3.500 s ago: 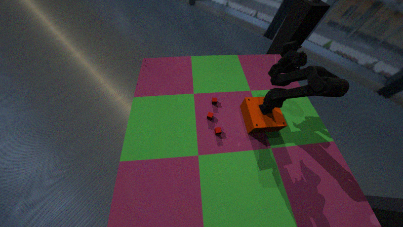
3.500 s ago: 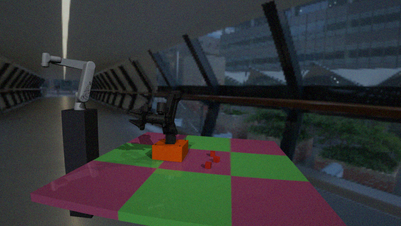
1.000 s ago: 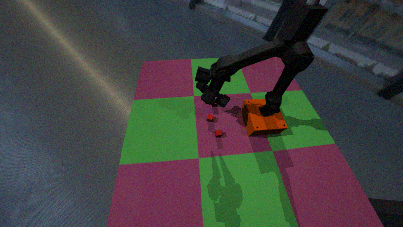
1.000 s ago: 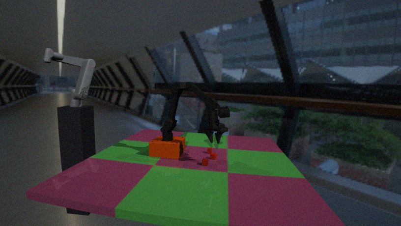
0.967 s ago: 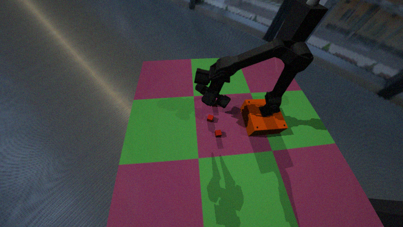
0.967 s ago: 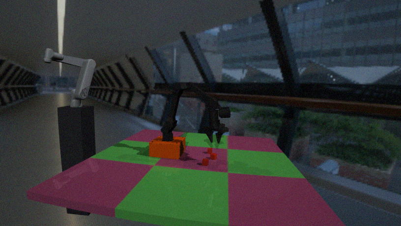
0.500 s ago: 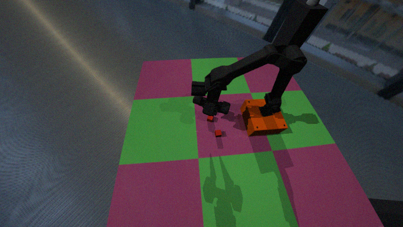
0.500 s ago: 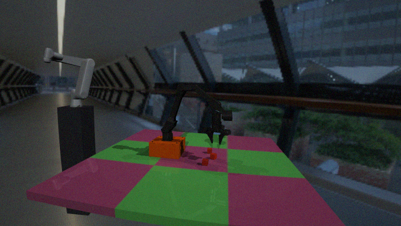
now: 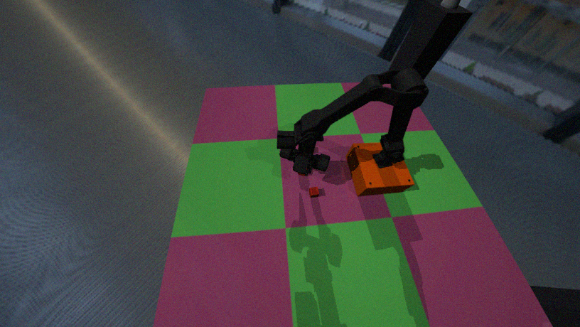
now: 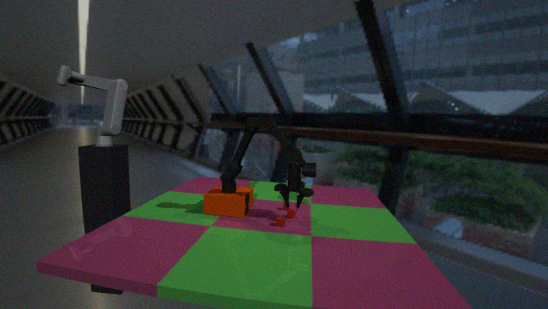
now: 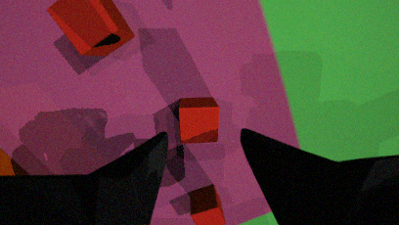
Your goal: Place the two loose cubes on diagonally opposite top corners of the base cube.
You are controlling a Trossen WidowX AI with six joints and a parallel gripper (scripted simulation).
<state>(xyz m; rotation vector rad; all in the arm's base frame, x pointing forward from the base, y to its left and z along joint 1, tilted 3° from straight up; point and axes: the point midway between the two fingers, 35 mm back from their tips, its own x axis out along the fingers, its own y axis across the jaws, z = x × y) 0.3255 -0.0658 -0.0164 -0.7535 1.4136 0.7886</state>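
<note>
Three small red cubes rest on the checkered table. The middle cube [image 10: 291, 213] [image 11: 199, 122] shows between and below the open fingertips in the wrist view; the top view shows only a sliver of it under the gripper. Another cube [image 10: 280, 221] [image 11: 208, 215] is at the bottom edge of the wrist view and hidden in the top view. The third cube [image 9: 313, 192] [image 11: 90, 22] is at the wrist view's top left, largely behind a finger in the exterior view. Which is the base cube cannot be told. My gripper [image 10: 293, 207] [image 11: 204, 136] is open, pointing down, holding nothing.
An orange box [image 9: 382, 183] [image 10: 224, 205] carries the arm's base, beside the cubes. The table [image 9: 223, 276] [image 10: 242, 269] has magenta and green squares. A white arm [image 10: 115, 107] stands on a dark pedestal [image 10: 104, 184] off the table.
</note>
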